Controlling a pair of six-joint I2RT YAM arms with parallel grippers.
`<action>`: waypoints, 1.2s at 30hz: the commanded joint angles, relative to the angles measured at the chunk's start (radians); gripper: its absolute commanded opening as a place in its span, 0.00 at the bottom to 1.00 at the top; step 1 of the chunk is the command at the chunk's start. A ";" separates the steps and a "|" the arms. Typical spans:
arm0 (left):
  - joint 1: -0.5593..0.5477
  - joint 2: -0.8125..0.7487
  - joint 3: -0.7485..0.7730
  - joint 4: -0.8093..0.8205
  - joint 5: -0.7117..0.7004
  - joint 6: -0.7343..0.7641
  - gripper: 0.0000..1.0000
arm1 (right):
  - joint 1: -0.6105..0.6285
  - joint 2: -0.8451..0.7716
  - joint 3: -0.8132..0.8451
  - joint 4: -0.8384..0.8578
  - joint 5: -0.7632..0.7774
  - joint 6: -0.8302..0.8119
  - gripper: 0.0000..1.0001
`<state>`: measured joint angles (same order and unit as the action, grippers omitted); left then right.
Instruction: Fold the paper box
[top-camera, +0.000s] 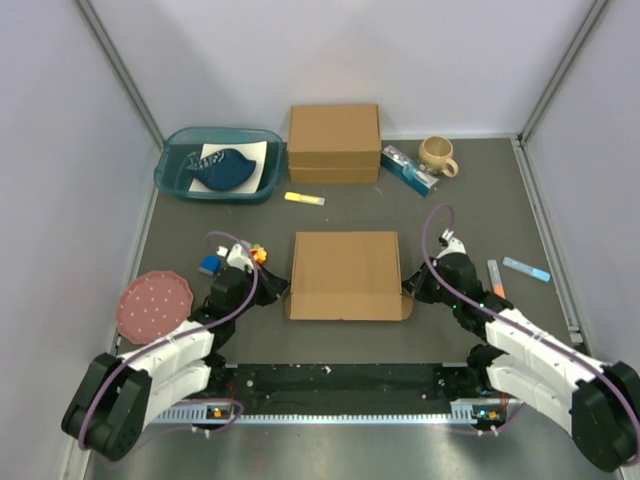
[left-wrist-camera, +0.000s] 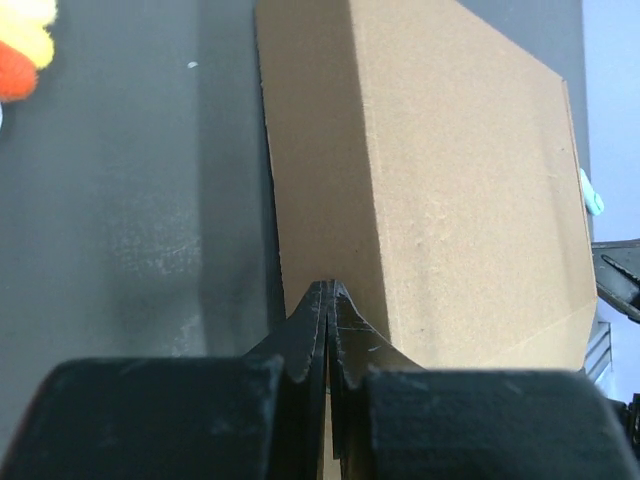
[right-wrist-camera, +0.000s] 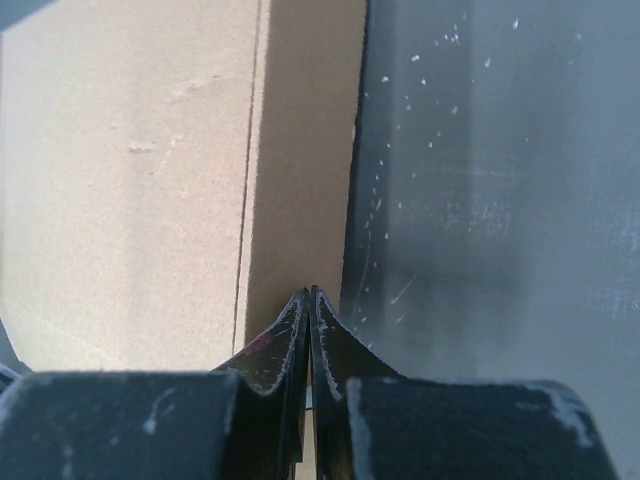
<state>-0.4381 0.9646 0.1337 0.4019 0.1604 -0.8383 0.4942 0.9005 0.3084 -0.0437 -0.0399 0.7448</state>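
Observation:
The paper box (top-camera: 345, 275) lies on the dark mat between the two arms, a flat brown cardboard shape with its lid down. My left gripper (top-camera: 277, 291) is shut, its tips against the box's left side wall near the front corner. In the left wrist view the closed tips (left-wrist-camera: 330, 286) meet the shaded wall of the box (left-wrist-camera: 450, 170). My right gripper (top-camera: 410, 288) is shut too, at the box's right side near the front. The right wrist view shows its tips (right-wrist-camera: 310, 292) touching the side wall of the box (right-wrist-camera: 130, 170). Neither gripper holds anything.
A thicker cardboard box (top-camera: 334, 142) stands at the back, with a teal tray (top-camera: 170, 178) to its left and a packet (top-camera: 408, 169) and mug (top-camera: 437, 155) to its right. A yellow marker (top-camera: 304, 199), small toys (top-camera: 256, 253), a pink plate (top-camera: 153, 305) and two pens (top-camera: 526, 269) lie around.

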 joint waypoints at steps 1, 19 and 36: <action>-0.001 -0.069 -0.002 0.048 0.070 0.015 0.00 | -0.002 -0.107 0.040 -0.034 -0.051 0.002 0.00; -0.002 -0.343 0.116 -0.169 0.217 -0.012 0.00 | 0.000 -0.336 0.242 -0.318 -0.084 0.042 0.00; -0.002 -0.227 0.274 -0.198 0.149 0.005 0.00 | 0.000 -0.276 0.247 -0.325 -0.055 0.111 0.00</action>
<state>-0.4259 0.6636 0.3264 0.1089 0.2573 -0.8333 0.4877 0.6003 0.5552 -0.4641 -0.0429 0.8116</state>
